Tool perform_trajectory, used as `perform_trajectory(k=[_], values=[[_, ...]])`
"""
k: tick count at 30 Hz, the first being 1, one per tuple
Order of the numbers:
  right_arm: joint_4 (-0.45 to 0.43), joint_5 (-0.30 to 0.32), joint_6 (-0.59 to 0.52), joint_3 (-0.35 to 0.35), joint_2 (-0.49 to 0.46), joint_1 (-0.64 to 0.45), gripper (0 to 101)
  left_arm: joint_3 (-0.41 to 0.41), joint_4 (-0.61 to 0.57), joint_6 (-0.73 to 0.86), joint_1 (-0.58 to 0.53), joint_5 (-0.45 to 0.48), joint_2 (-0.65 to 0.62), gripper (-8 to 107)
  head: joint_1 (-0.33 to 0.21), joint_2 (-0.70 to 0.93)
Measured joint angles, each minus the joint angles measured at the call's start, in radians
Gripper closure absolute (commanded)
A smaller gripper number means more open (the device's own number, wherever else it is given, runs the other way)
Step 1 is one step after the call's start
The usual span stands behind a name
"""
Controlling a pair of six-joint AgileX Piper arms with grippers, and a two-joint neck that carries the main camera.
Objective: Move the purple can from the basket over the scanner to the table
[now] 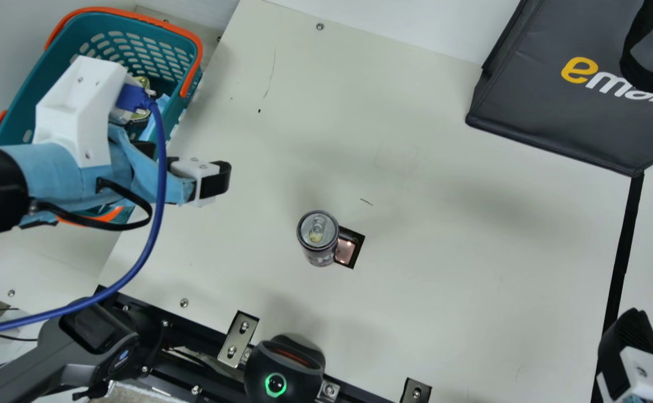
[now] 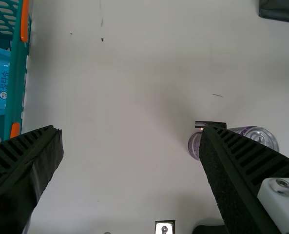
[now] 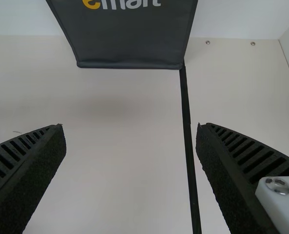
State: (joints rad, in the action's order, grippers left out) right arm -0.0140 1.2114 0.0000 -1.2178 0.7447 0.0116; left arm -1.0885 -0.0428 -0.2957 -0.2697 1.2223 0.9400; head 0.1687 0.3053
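The purple can [image 1: 320, 254] stands upright on the table, its silver top up, against the left side of a small dark-framed glass window in the tabletop [image 1: 346, 250]. My left gripper [image 1: 183, 162] is above the basket's right side, well left of the can. In its wrist view the left gripper [image 2: 132, 129] is open and empty, and one finger partly covers the can [image 2: 262, 136]. At the main view's lower right corner is my right gripper [image 1: 631, 341], far from the can; the right wrist view shows the gripper [image 3: 129, 126] open with nothing between its fingers.
The teal basket [image 1: 35, 78] with orange handles, at the left, holds blue packs and other items. A black bag [image 1: 528, 112] stands at the back right. A black device with a green ring [image 1: 284, 364] sits at the front edge; black tape [image 1: 620, 268] runs along the right.
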Motion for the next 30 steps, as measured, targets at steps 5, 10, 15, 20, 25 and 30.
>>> perform_trajectory(k=[5,10,15,20,25,30], values=[[0.000,0.000,0.000,0.000,0.000,0.000,6,0.000,0.000,0.000,0.000,0.000,0.000,9,-0.002,-0.103],[0.000,0.000,0.000,0.000,0.000,0.000,6,0.000,0.000,0.000,0.000,0.000,0.000,9,0.000,-0.216],[0.000,0.000,0.000,0.000,0.000,0.000,6,0.000,0.000,0.000,0.000,0.000,0.000,9,0.000,-0.325],[0.000,-0.002,0.000,0.000,0.000,0.000,6,0.000,0.000,0.000,0.000,0.000,0.000,9,-0.002,-0.333],[0.000,-0.002,0.000,0.000,0.000,0.000,6,0.000,-0.004,0.006,0.005,-0.002,0.000,9,0.000,-0.334],[0.000,-0.002,0.000,0.000,0.000,0.000,6,0.000,0.018,-0.001,-0.028,-0.007,0.004,9,0.000,-0.334]])
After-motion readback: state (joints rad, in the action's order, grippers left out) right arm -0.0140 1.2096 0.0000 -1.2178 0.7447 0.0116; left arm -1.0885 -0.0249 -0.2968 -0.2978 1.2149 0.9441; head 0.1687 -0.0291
